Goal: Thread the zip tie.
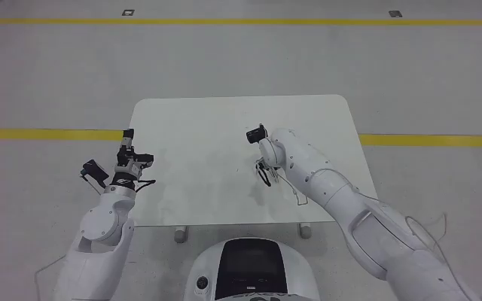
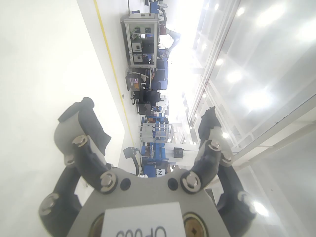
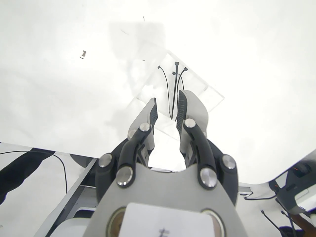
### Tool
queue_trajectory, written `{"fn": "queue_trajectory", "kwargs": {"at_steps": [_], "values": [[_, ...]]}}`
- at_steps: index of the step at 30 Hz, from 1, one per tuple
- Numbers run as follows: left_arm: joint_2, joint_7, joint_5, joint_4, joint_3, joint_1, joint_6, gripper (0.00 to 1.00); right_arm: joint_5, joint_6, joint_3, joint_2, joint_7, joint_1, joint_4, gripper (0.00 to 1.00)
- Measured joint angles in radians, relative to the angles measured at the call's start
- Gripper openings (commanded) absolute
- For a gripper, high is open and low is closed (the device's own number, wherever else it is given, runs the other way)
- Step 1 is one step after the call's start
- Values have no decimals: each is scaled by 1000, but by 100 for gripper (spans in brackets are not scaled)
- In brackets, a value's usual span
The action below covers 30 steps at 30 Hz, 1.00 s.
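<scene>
Hovering right end effector [image 3: 167,97], narrow gap | wrist view: zip ties [image 3: 175,80] in seemingly clear tray [image 3: 202,87] | left end effector [image 2: 148,106] wide

white, rounded arms [image 1: 324,177] with thin black cables [image 1: 144,183]; left gripper [image 2: 148,106] and right gripper [image 3: 167,97] have grey plates [image 3: 167,186], black links [image 3: 197,134], silver screws [image 3: 208,174].

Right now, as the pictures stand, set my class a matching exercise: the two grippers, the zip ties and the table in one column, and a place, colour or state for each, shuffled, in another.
Things:
1. left gripper
2. right gripper
3. zip ties
4. table

Descriptions:
A. black, lying in the clear tray
B. white, bearing the tray
C. jaws wide apart, by the table's edge
D. jaws narrowly apart, above the zip ties

Pairs: 1-C; 2-D; 3-A; 4-B
</scene>
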Motion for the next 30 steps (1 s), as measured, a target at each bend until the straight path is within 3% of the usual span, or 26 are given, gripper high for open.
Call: {"fn": "queue_trajectory", "kwargs": {"at_steps": [4, 30], "values": [[0, 0, 0, 0, 0, 0, 0, 100, 1, 1, -5, -16, -19, 5, 40, 9], [0, 0, 0, 0, 0, 0, 0, 100, 7, 1, -17, -110, -121, 41, 272, 14]]}}
